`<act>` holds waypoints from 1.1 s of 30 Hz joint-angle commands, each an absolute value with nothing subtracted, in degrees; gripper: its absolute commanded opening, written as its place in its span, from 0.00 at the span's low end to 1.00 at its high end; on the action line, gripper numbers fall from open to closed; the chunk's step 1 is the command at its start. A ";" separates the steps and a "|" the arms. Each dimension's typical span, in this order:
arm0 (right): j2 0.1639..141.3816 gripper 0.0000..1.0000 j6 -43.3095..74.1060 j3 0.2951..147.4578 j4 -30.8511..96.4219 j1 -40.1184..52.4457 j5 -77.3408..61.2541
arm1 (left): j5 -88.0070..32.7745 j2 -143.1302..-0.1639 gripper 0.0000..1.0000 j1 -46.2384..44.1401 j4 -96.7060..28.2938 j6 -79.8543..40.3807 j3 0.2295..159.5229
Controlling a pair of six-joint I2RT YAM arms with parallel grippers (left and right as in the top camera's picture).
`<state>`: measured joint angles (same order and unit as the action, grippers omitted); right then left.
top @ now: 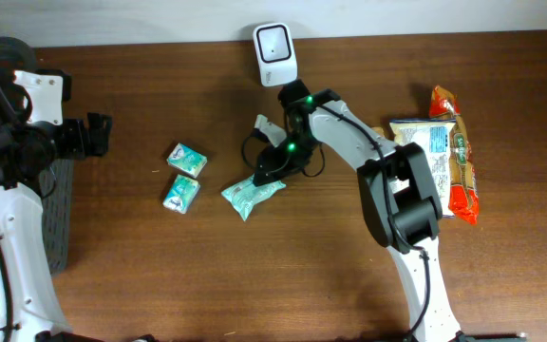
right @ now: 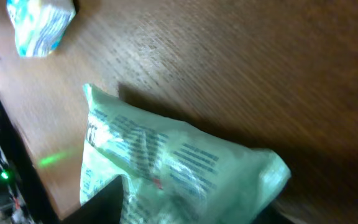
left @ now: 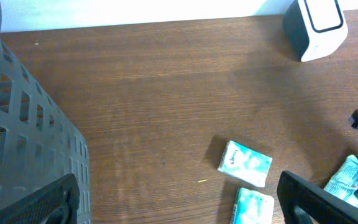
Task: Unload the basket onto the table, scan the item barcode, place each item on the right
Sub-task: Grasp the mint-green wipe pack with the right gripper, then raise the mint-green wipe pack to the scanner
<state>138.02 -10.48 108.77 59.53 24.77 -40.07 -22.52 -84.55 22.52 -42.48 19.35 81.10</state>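
A pale green printed packet (top: 253, 195) lies flat on the table below the white scanner (top: 274, 54). My right gripper (top: 272, 169) hangs low over the packet's right end. In the right wrist view the packet (right: 185, 168) fills the space between my right gripper's (right: 191, 211) dark fingers (right: 104, 199); the picture is blurred, and whether they pinch it does not show. My left gripper (top: 103, 135) stands wide open at the far left with nothing in it. In the left wrist view the left gripper (left: 178, 186) faces bare wood, with the scanner (left: 316, 25) at top right.
Two small teal tissue packs (top: 186, 159) (top: 180, 193) lie left of the packet, also visible in the left wrist view (left: 245, 163) (left: 253, 207). A dark slotted basket (top: 60, 218) (left: 30, 124) stands at the left edge. Snack packages (top: 444, 157) are piled at the right.
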 commanded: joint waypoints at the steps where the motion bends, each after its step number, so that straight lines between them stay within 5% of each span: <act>1: 139.35 0.33 -6.87 108.71 59.51 25.82 -41.80 | -23.14 -84.31 0.99 22.68 -42.35 20.03 81.03; 4: 139.35 0.04 -5.50 104.64 58.85 25.91 -41.82 | -23.14 -84.33 0.99 22.68 -42.35 20.05 81.03; 14: 118.41 0.04 -5.48 105.45 63.68 16.51 -45.91 | -23.14 -84.33 0.99 22.68 -42.35 20.05 81.03; 19: 100.68 0.04 16.29 105.43 64.75 13.63 -17.28 | -23.14 -84.33 0.99 22.68 -42.35 20.05 81.03; 22: 98.30 0.04 20.75 105.43 65.65 13.85 -17.65 | -23.14 -84.33 0.99 22.68 -42.35 20.03 81.03; 33: 98.83 0.04 7.25 93.06 55.42 13.78 -33.87 | -23.14 -84.31 0.99 22.68 -42.35 20.03 81.03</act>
